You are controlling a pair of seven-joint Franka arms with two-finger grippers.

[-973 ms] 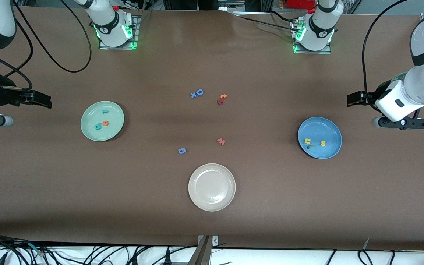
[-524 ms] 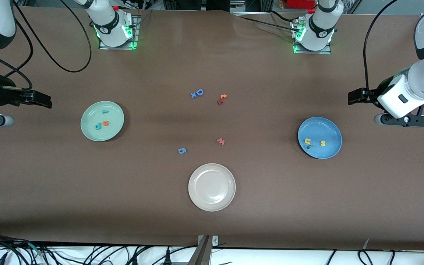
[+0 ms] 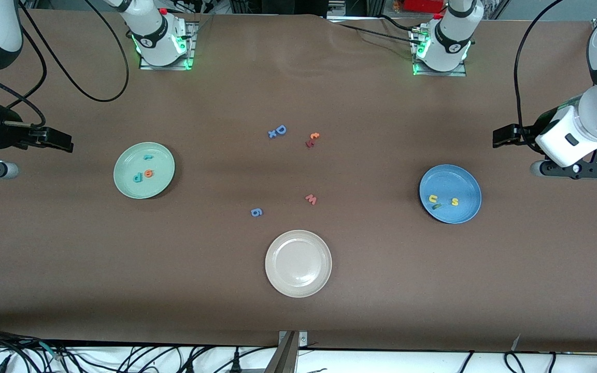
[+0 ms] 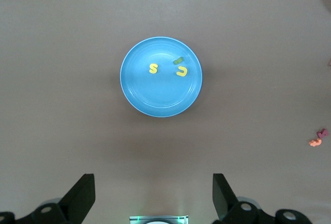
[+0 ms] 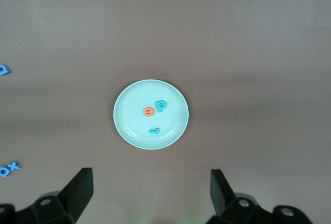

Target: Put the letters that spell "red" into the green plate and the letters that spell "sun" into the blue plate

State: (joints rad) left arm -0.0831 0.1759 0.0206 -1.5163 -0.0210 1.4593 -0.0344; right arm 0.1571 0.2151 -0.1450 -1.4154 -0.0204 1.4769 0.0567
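**Both words sit in their plates, both pincers spread and empty**

The green plate (image 3: 144, 170) lies on the brown desk (image 3: 298, 290) toward the right arm's end. In it lie the teal "r" (image 3: 147, 157), the orange "e" (image 3: 148, 173) and the teal "d" (image 3: 137, 178); the "e" and the "d" touch or nearly touch, and the "r" lies apart from them, farther from the front camera. The right wrist view shows the same plate (image 5: 151, 114) with all three letters inside its rim.

The blue plate (image 3: 450, 194) lies toward the left arm's end of the desk. It holds the yellow "u" (image 3: 433, 198), the green "n" (image 3: 436, 206) just beside the "u", and the yellow "s" (image 3: 454, 201) a little apart from both.

The right pincer (image 5: 150, 195) hangs high over the desk's end beside the green plate, its fingers wide apart with nothing between them. The left pincer (image 4: 153, 195) hangs over the desk's end beside the blue plate, likewise spread wide and empty.

In the middle of the desk lie a blue capital "D" (image 3: 280, 129) with a small blue "x" beside it, an orange "t" (image 3: 314, 136) touching a red letter, a red "w" (image 3: 311, 199) and a blue "g" (image 3: 256, 212). A beige-white plate (image 3: 298, 263) lies nearest the front camera.
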